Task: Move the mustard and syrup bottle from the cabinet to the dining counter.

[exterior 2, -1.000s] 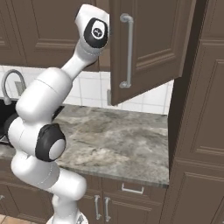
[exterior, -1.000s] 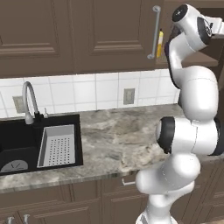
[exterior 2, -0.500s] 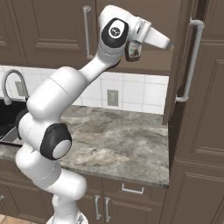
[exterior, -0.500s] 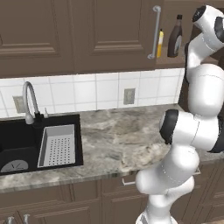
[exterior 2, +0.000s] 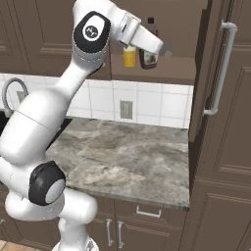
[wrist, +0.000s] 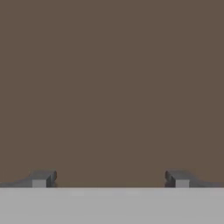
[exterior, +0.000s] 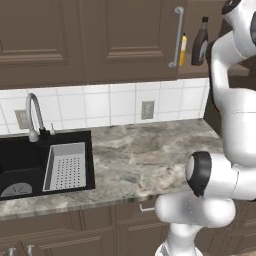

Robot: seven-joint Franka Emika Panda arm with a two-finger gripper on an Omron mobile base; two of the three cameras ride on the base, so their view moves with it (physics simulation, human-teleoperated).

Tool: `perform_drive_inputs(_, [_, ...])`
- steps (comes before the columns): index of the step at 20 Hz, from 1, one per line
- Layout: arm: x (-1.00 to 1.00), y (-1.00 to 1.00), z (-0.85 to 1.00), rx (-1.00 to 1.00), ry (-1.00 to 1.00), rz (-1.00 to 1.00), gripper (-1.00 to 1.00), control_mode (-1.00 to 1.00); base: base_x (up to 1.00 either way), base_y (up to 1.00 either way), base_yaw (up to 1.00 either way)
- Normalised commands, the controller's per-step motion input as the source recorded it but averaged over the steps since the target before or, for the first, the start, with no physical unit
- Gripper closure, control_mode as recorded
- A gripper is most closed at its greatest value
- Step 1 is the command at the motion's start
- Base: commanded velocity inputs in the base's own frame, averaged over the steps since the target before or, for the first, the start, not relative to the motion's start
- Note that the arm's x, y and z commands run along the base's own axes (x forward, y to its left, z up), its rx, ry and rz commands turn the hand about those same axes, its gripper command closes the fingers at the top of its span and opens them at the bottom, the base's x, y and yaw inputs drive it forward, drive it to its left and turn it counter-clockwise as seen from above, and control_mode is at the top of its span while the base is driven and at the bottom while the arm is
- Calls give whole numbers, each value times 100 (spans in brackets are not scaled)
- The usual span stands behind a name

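Up on the cabinet [exterior 2: 162, 68] shelf, door swung open, both bottles sit side by side: the mustard [exterior: 183, 49] and the syrup bottle [exterior: 200, 42], touching or nearly so, upright. I've got nothing moved yet, so the whole job is left as I judge it: grab one, carry it to the dining counter, come back for the other. My pincer [wrist: 109, 178] has its tips wide apart with nothing between them; from the hand camera I see plain brown wood ahead, probably the cabinet interior or a panel, can't say which. From the right base camera my hand reaches across in front of the shelf, partly covering the syrup bottle [exterior 2: 148, 57], with the mustard [exterior 2: 129, 55] just left of it. Left base camera gives the clearer look at both bottles full height, plus the sink [exterior: 30, 162] and faucet [exterior: 34, 116] on the marbled tabletop [exterior: 145, 155], which the right one mostly misses.
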Motion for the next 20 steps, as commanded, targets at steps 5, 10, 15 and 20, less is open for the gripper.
perform_drive_inputs(5, [-82,100,0,4,0,41,-100,-100,0,0,0])
perform_drive_inputs(10, [-69,99,0,13,0,41,-100,-100,0,0,0])
perform_drive_inputs(15, [-30,89,-1,24,0,36,-100,-100,0,0,0])
perform_drive_inputs(20, [-1,77,-5,23,0,31,-100,-100,0,0,0])
